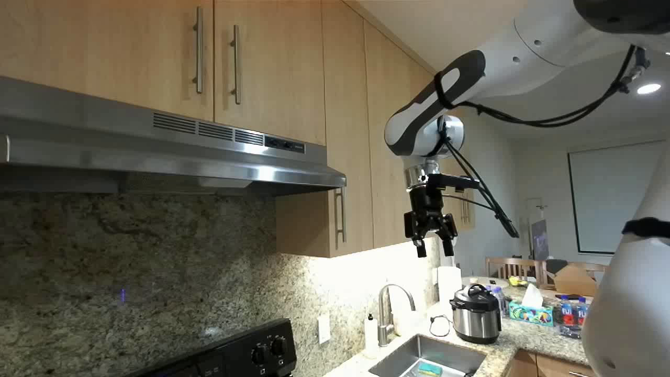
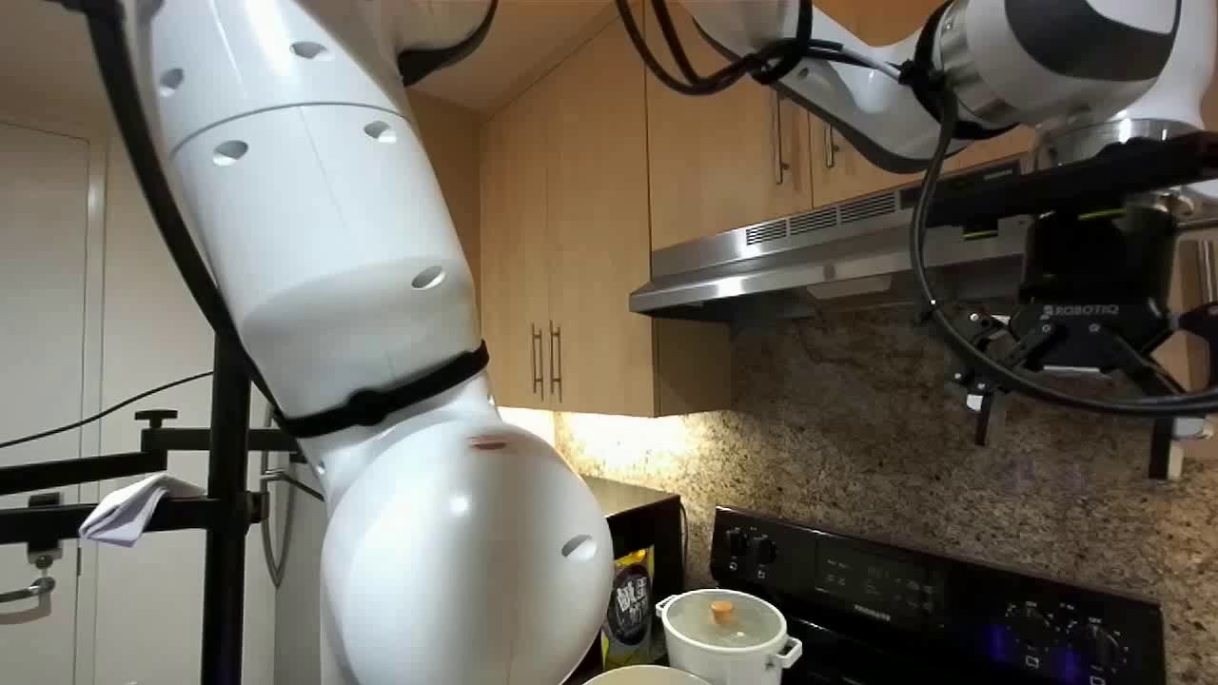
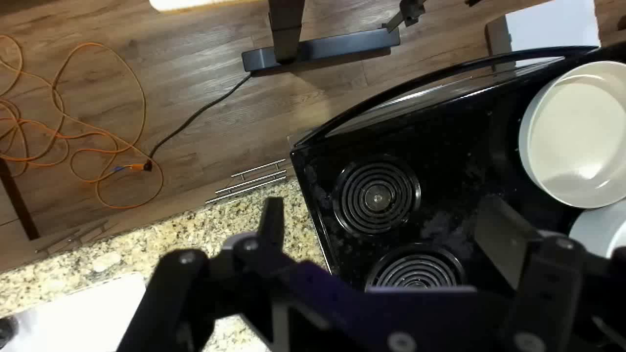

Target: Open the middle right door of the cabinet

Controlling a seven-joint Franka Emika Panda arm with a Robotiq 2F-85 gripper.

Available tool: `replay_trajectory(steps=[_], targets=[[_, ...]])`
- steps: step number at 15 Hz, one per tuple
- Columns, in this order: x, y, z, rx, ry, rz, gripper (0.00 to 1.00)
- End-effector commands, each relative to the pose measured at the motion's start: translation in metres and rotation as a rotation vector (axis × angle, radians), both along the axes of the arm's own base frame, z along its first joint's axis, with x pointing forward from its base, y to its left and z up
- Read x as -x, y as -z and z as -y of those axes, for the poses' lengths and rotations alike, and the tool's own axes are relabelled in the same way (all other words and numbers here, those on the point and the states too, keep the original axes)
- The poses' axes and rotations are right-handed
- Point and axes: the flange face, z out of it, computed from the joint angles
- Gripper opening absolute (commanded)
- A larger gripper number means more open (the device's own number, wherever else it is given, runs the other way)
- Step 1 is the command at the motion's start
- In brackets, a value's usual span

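The middle right door (image 1: 272, 68) is a short flat light-wood door above the range hood and stands shut in both exterior views. Its vertical metal bar handle (image 1: 236, 64) runs along its left edge. In an exterior view the arm covers much of this door (image 2: 875, 21), while its handle (image 2: 829, 147) partly shows. The cabinet (image 1: 345, 157) continues with taller doors beside the hood. My gripper (image 1: 435, 252) points down, open and empty, lower than the door and to its right, touching nothing. It also shows open in an exterior view (image 2: 1073, 447) and in the wrist view (image 3: 386, 230).
The steel range hood (image 1: 235, 162) juts out below the short doors. Below are the black stove (image 3: 455, 161) with a white pot (image 3: 582, 134), the sink (image 1: 419, 345), a faucet (image 1: 384, 314) and a pressure cooker (image 1: 476, 317). A twin short door (image 1: 120, 52) adjoins on the left.
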Motion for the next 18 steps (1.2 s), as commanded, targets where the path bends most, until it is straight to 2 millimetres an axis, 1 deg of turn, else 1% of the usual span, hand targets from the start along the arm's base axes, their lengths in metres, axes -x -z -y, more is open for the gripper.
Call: replay_trajectory(steps=[1,15,18], targets=[[-0.0002,-0.0005,0.0002,0.000,0.000,-0.001,1.00],[-0.0002,-0.0004,0.0002,0.000,0.000,-0.001,1.00],[0.0079,-0.0060,-0.0012,0.017,0.020,0.000,1.00]])
